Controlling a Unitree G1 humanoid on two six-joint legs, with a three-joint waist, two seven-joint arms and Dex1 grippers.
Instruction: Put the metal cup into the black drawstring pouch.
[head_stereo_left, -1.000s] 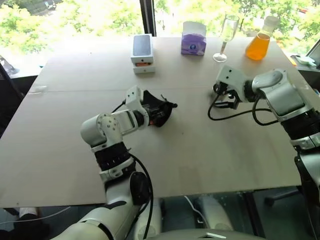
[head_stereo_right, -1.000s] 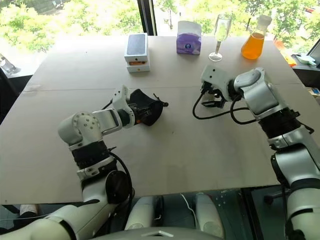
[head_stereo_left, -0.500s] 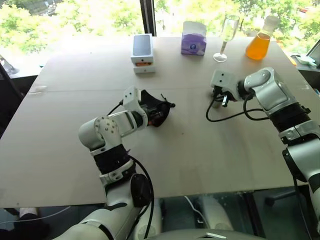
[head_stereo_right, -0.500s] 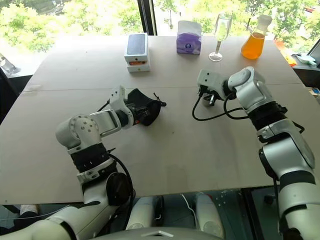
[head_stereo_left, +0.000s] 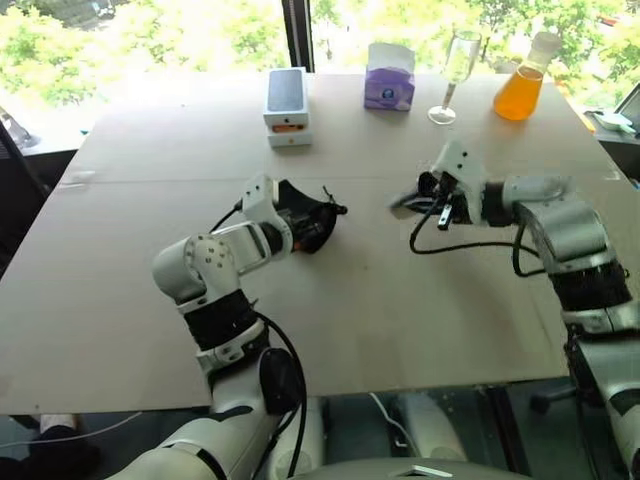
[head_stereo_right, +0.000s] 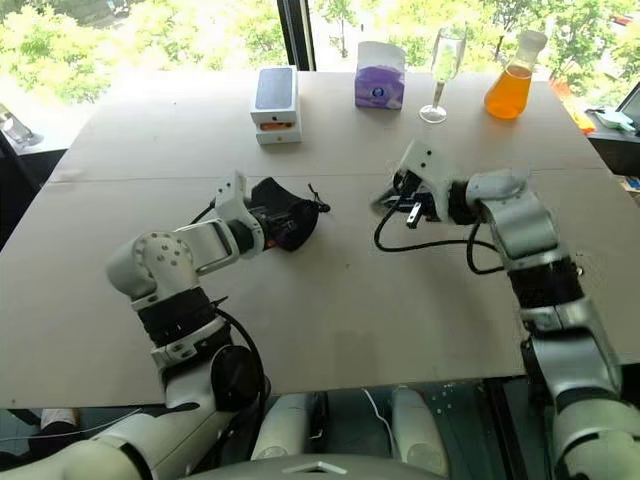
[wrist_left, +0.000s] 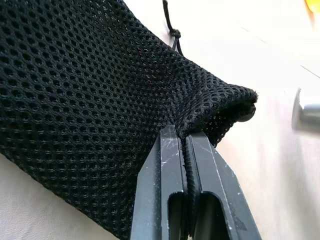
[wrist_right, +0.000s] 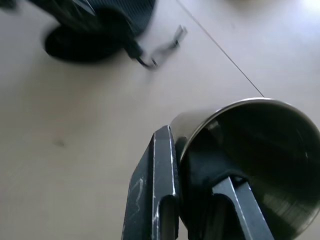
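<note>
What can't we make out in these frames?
- Metal cup: base hidden behind its own rim and wall in the right wrist view; in the head views it is blurred beside the right gripper, which is shut on its rim.
- Black drawstring pouch: mouth opening hidden by its own mesh, which the left gripper pinches.
- White box: lettering too small.

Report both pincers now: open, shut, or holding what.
Left pincer: shut on the black drawstring pouch, pinching its mesh.
Right pincer: shut on the metal cup, clamping its rim.
</note>
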